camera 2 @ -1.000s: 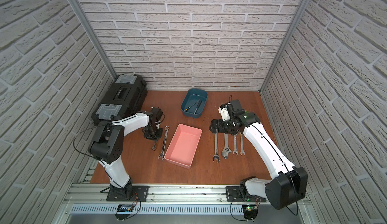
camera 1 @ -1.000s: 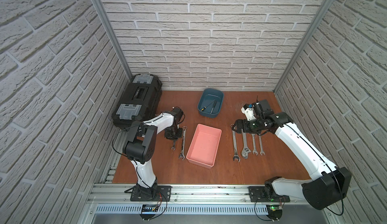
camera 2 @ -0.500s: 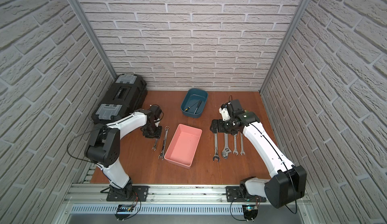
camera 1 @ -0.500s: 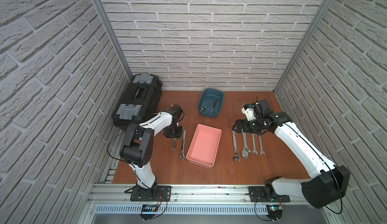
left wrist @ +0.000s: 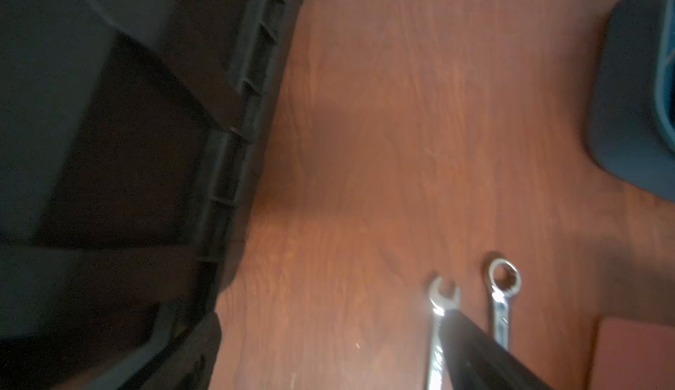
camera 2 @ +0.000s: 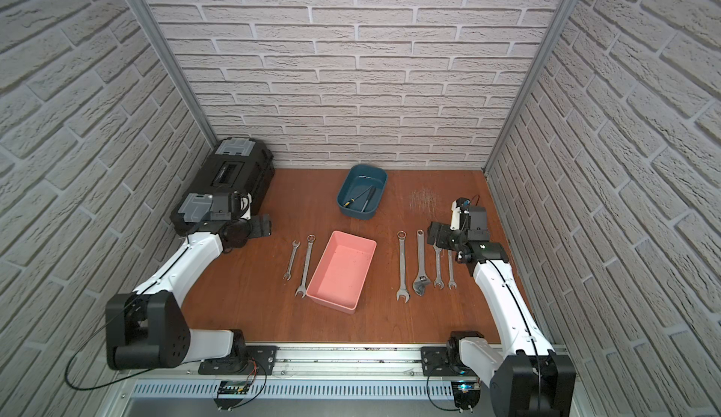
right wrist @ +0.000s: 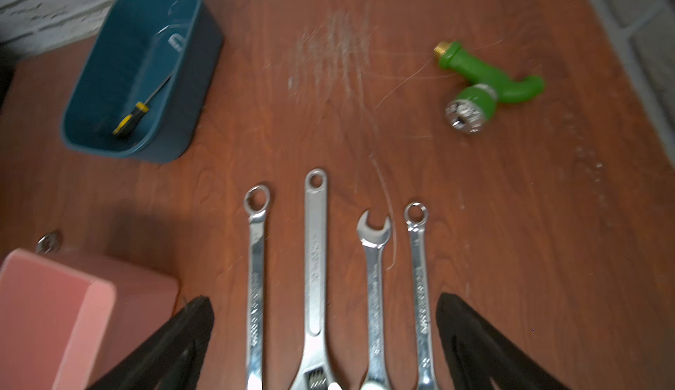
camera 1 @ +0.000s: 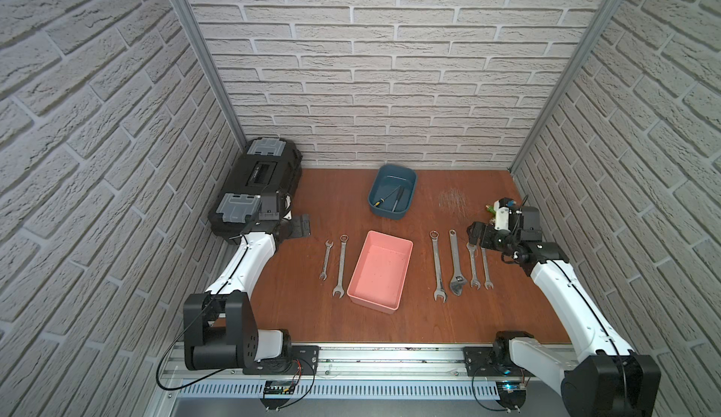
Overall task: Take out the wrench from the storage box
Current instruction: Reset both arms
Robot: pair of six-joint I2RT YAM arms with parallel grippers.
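Resting on the table [camera 1: 312,317]: storage box [camera 1: 384,266], pink; short wrench [camera 1: 325,261] and long wrench [camera 1: 341,264] just left of it; row of four wrenches [camera 1: 454,263] right. Right gripper [right wrist: 324,298] above row, fingers spread wide, empty. Left gripper [camera 1: 299,225] by toolbox [camera 1: 269,173], fingers spread, empty.

— Do the two arms match?
— Yes. The left arm [camera 1: 249,263] and the right arm [camera 1: 562,294] have white shells on the long links and bulky black housings at the joints.
— Any cables?
— A thin black cable [camera 1: 587,305] lies along each white link. A longer one loops beside the left arm's black base plate [camera 1: 302,356].
— And the ends?
— The right gripper [right wrist: 327,302] has matte black, tapering fingers [right wrist: 175,344]. A black camera box [camera 1: 530,216] sits on that wrist.
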